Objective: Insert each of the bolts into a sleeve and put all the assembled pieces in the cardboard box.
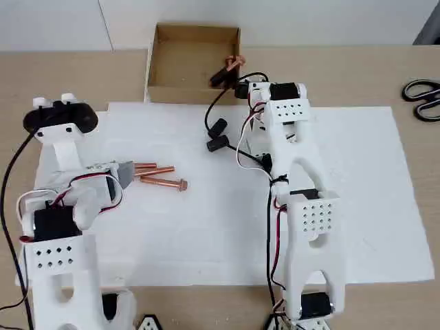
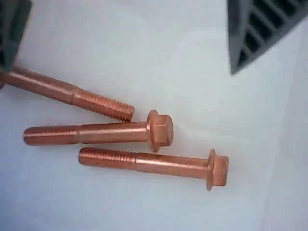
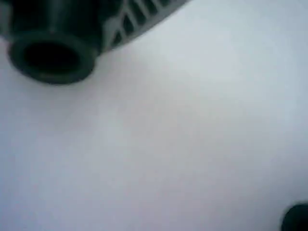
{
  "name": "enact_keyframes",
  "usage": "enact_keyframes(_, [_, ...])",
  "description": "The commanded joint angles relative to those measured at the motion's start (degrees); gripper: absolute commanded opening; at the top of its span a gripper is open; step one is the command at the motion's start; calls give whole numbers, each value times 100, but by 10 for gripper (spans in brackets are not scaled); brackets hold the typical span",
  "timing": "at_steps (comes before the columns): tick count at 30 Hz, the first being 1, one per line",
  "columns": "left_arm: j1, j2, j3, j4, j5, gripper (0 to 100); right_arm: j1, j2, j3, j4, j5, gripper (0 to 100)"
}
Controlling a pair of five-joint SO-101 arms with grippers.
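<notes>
Three copper bolts lie side by side on the white foam sheet (image 1: 357,206): the bolt nearest the box (image 2: 72,94), the middle one (image 2: 96,132) and the one closest to the arm bases (image 2: 154,163). My left gripper (image 1: 127,172) hovers open right beside them, its fingers (image 2: 260,29) spread apart. Two black sleeves (image 1: 218,126) (image 1: 217,143) rest loose near the sheet's middle. My right gripper (image 1: 240,89) is over the sheet near the loose sleeves and looks shut on a black sleeve (image 3: 50,57). An assembled bolt and sleeve (image 1: 227,71) lies at the box's right wall.
Scissors (image 1: 423,100) lie on the wooden table at the far right. A black oval device (image 1: 60,118) on a white stand rises at the left edge of the sheet. The right arm's cables (image 1: 240,148) hang close to the loose sleeves.
</notes>
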State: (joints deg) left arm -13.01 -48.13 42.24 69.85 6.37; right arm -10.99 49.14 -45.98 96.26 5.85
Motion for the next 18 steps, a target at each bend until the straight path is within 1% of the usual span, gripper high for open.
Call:
enact_keyframes(1, [-35,-53,-48,9,-44,274,31,-189,-62,84,-53,2])
enact_keyframes(4, [-26,-53,-110,18,-18,274,40,-681,-18,101,-53,2])
enact_keyframes(8, [-26,141,-593,475,-35,275,145,-1499,-9,110,-62,2])
enact_keyframes(11, [-18,791,-1086,659,-44,275,233,-1991,132,110,-62,3])
enact_keyframes(14, [0,1802,-1534,651,-105,274,251,-2308,589,92,-53,3])
enact_keyframes(15, [26,2163,-1692,642,-290,274,251,-2369,747,92,-53,3])
enact_keyframes(18, [308,3112,-2193,642,-1178,273,277,-2431,976,84,-62,3])
